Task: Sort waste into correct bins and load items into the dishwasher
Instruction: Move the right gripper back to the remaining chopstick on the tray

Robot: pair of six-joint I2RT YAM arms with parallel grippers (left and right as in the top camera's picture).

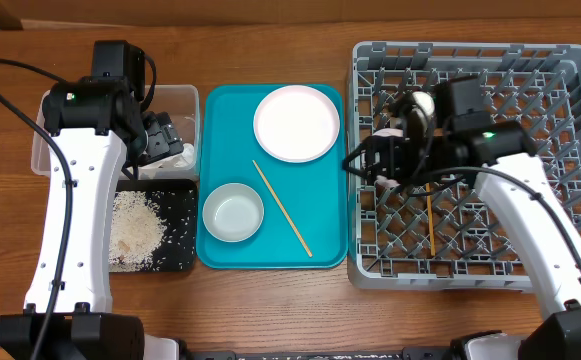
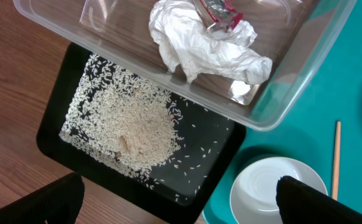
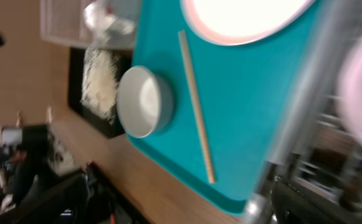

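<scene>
- Chopstick (image 1: pixel 430 215) lies in the grey dish rack (image 1: pixel 560 60), among the pegs.
- Second chopstick (image 1: pixel 282 208) is on the teal tray (image 1: pixel 220 100), beside the white bowl (image 1: pixel 233 212).
- Right gripper (image 1: pixel 368 160): over the rack's left side, fingers spread wide, nothing held.
- Left gripper (image 1: pixel 160 140): above the clear tub (image 1: pixel 185 95), fingers apart, empty.
- Napkin (image 2: pixel 199 46) and wrapper (image 2: pixel 218 12) are in the tub.
- Rice (image 2: pixel 137 127) is in the black tray (image 2: pixel 227 146).

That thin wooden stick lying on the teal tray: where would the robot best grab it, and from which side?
Probably near the middle of the chopstick, straight down from above, with the jaws turned across its slanted length. It lies flat on the teal tray and is too thin to approach sideways. The white bowl sits close beside it, leaving little room on that side.
</scene>
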